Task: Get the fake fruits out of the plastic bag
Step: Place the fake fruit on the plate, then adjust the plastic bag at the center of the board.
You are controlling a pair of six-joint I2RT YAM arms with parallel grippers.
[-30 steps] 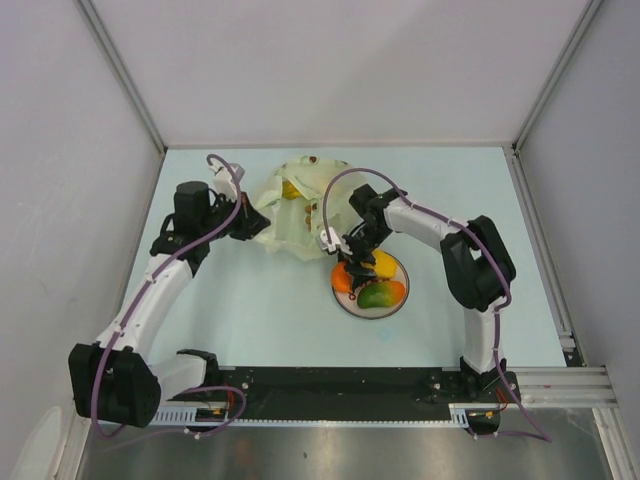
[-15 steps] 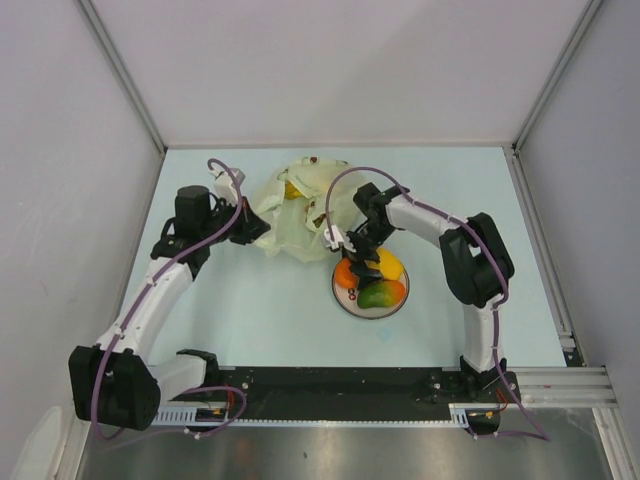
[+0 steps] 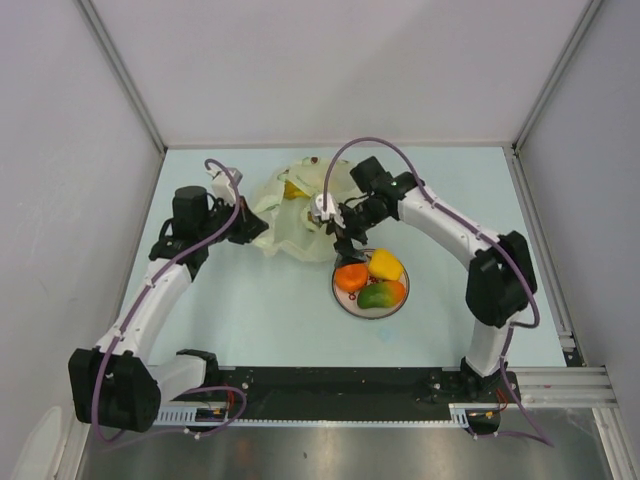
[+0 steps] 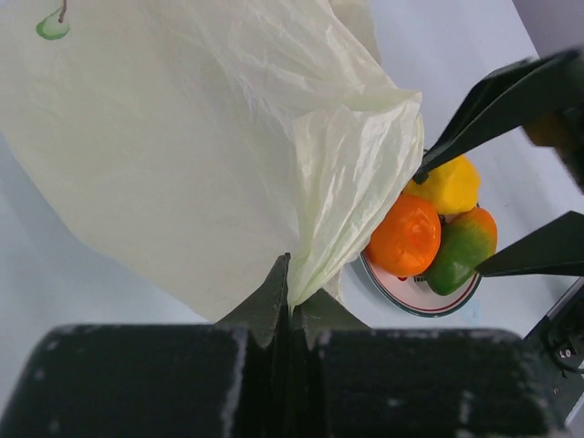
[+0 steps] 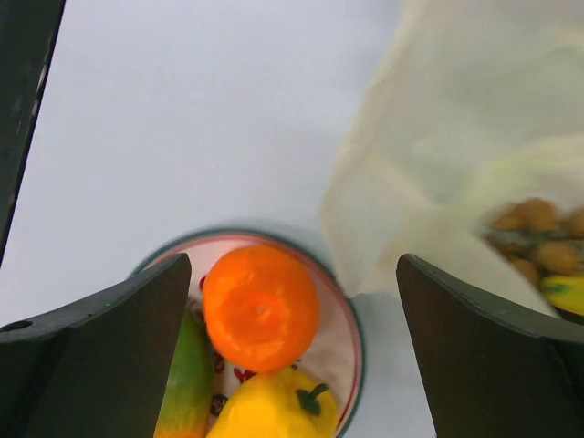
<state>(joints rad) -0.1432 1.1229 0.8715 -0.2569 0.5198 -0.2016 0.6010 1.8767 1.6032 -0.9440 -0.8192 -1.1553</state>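
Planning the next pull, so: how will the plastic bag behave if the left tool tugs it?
Likely floppy: the plastic bag drapes in crinkled folds from the left tool, which is pinched shut on it. Probably light, being thin and translucent. The brown cluster showing through it may shift when it moves.

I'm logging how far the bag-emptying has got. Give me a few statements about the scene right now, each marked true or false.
1. The orange, the yellow fruit and the mango lie on the plate. True.
2. The right gripper holds the orange. False: its jaws stand wide open and empty, above the far edge of the plate and the bag's edge.
3. The left gripper is shut on a fold of the plastic bag. True.
4. The plastic bag is empty. False: a brown cluster and a bit of banana show inside it in the right wrist view.
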